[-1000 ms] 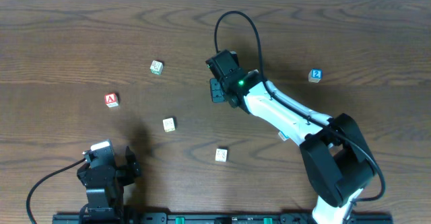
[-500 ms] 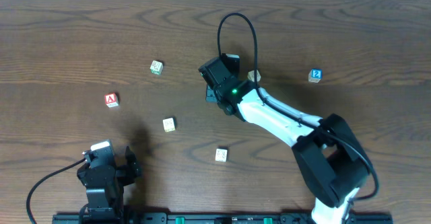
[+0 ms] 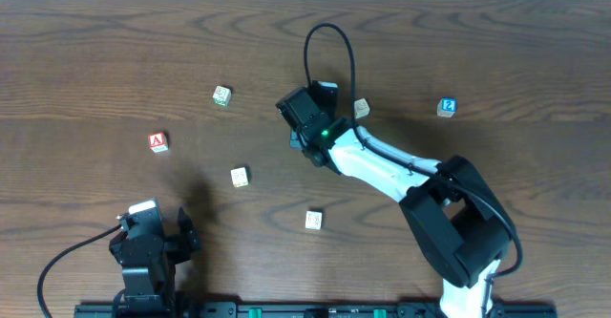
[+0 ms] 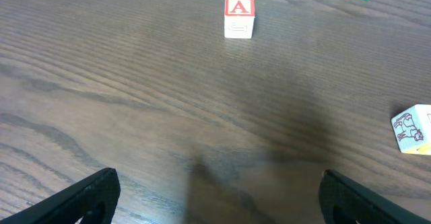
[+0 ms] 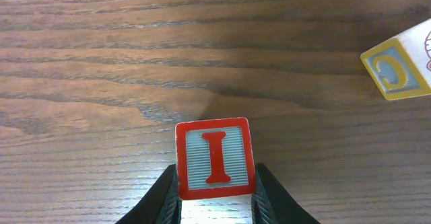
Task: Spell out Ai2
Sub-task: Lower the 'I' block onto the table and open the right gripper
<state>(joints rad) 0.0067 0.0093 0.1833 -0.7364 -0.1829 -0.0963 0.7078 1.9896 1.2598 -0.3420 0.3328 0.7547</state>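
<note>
My right gripper is shut on a red-bordered "I" block and holds it just over the wood; in the overhead view the gripper is at the table's middle and hides the block. The red "A" block lies at the left, also in the left wrist view. The blue "2" block lies at the right. My left gripper is open and empty, at the front left in the overhead view.
A yellow "C" block lies right of the held block, near my right gripper. A green block, a pale picture block and another pale block lie scattered on the table.
My right gripper has moved down and slightly left with the "I" block, uncovering the "C" block behind it. The left arm has not moved.
</note>
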